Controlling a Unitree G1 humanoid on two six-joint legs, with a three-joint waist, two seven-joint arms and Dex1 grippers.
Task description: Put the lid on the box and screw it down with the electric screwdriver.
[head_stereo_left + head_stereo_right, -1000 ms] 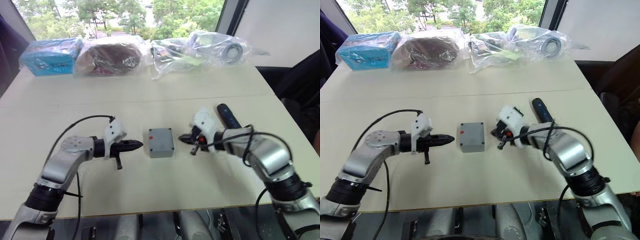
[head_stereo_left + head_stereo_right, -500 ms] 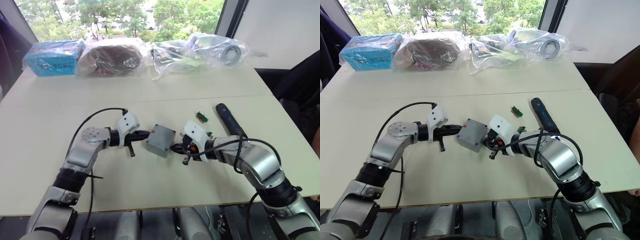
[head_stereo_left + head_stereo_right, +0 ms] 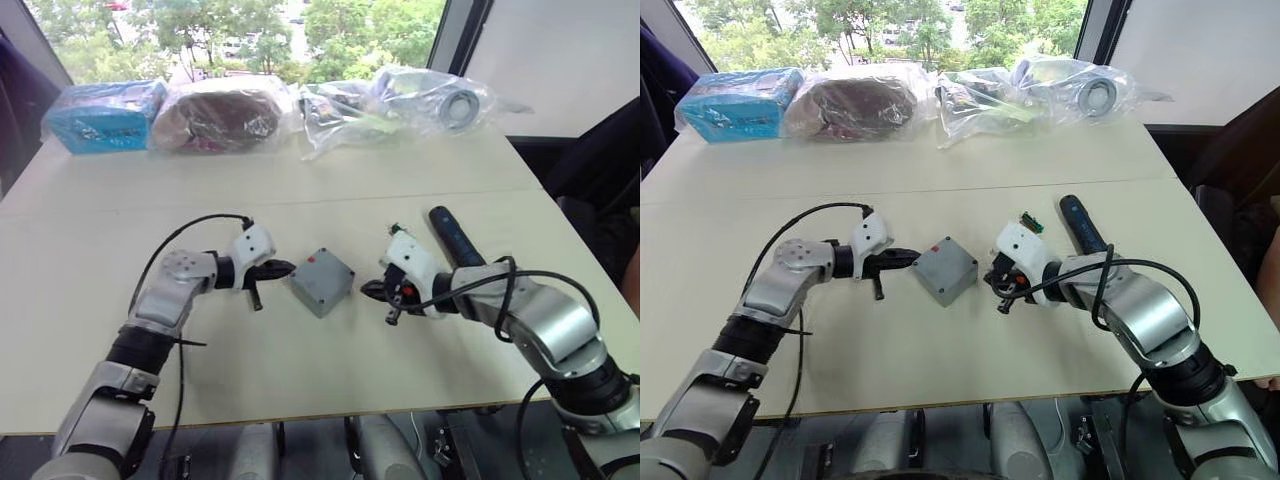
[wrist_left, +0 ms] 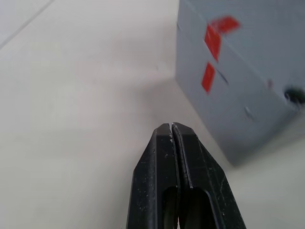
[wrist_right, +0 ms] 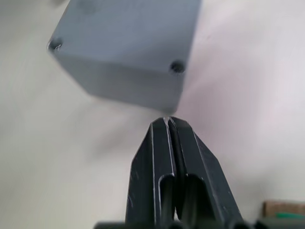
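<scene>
Left eye view — box (image 3: pixel 321 281) closed, lid on.

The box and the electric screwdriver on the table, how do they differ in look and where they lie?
The box is a grey squarish block, while the electric screwdriver is a long dark cylinder. The box lies between the left claw and right claw; the screwdriver lies beyond the right arm, farther to the right. Both rest on the table, and neither is gripped.

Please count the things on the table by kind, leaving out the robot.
Box: 1
Screwdriver: 1
Small green piece: 1
Blue pack: 1
Brown pack: 1
Clear bags: 2
Total: 7
</scene>
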